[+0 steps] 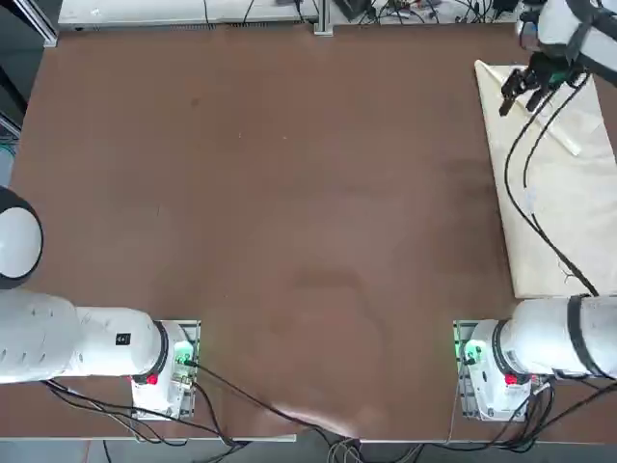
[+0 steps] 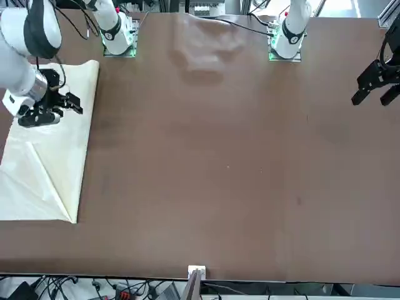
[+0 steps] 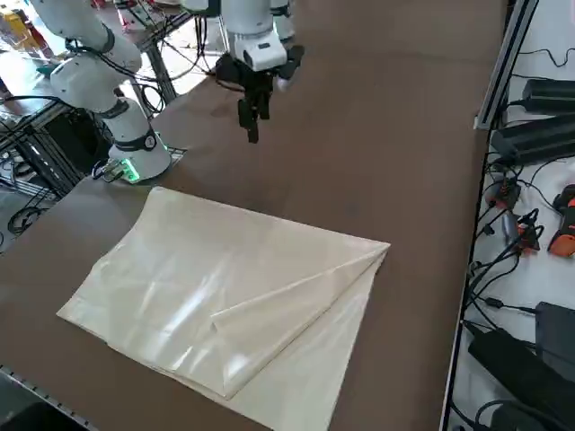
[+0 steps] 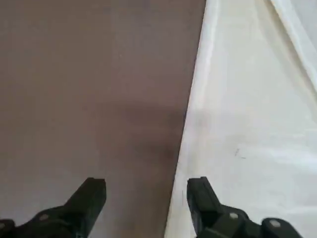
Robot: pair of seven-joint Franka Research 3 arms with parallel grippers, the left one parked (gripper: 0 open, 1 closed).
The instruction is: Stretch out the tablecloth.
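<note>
Cream cloth (image 3: 171,269) folded at table's (image 3: 377,108) right side. Right gripper (image 4: 146,192) above its inner edge, 2 fingers wide, holding nothing. Step 1, your grasp, looks pending: lower astride that edge, pinch, then draw left.

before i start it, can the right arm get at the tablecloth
Probably yes: its pincer hangs open over the edge of the folded tablecloth, with nothing visible in between.

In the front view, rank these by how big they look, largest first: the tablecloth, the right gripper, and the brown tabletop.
1. Brown tabletop
2. Tablecloth, folded, on the tabletop
3. Right gripper, open, above the tablecloth's edge
</note>
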